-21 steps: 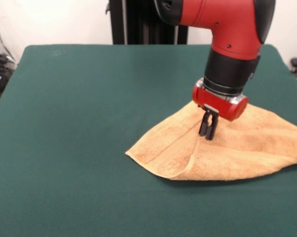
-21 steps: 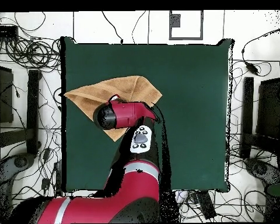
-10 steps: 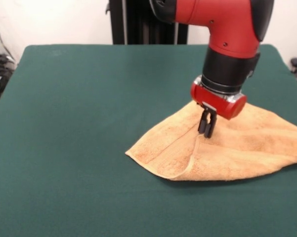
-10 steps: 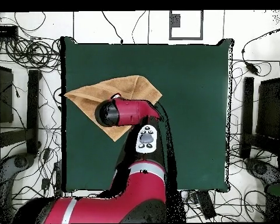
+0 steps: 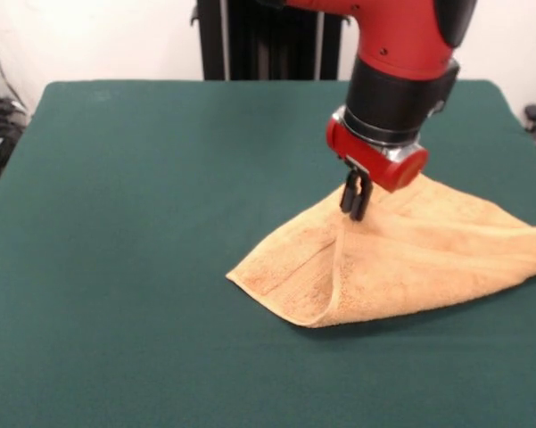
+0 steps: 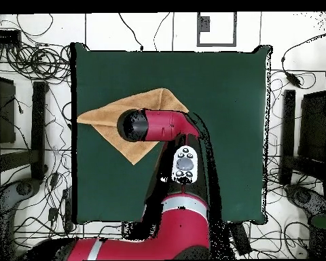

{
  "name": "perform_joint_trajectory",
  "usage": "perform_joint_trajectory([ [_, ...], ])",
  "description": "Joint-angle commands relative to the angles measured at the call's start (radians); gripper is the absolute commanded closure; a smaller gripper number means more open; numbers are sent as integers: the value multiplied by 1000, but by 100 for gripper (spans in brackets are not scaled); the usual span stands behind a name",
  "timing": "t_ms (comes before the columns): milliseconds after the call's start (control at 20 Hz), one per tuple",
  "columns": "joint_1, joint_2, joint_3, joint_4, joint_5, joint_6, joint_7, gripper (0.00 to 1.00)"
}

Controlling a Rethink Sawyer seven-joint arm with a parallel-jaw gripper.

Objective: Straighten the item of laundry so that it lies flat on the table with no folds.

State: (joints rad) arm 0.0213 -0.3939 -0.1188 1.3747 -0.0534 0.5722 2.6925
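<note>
Front view: we find the orange-tan terry towel point(image 5: 401, 263) folded double on the green-clothed table point(image 5: 143, 223); jaws pinch its ridge, unfolding remains.

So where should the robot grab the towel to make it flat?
Probably the folded-over flap's edge on the towel, coming straight down from above. That flap lies doubled along a raised crease, so its edge is the loose layer to pinch and pull open. The gripper is pinching there now.
</note>
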Motion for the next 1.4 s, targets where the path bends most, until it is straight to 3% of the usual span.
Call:
perform_joint_trajectory([
  [50, -13, -3, 123, -4, 44, 143, -18, 100],
  [350, -28, 13, 139, -66, 66, 237, -4, 100],
  [900, 15, 128, 105, -353, 149, 559, 161, 100],
  [950, 19, 143, 99, -382, 166, 585, 175, 0],
  [1400, 32, 270, 66, -636, 255, 771, 347, 0],
])
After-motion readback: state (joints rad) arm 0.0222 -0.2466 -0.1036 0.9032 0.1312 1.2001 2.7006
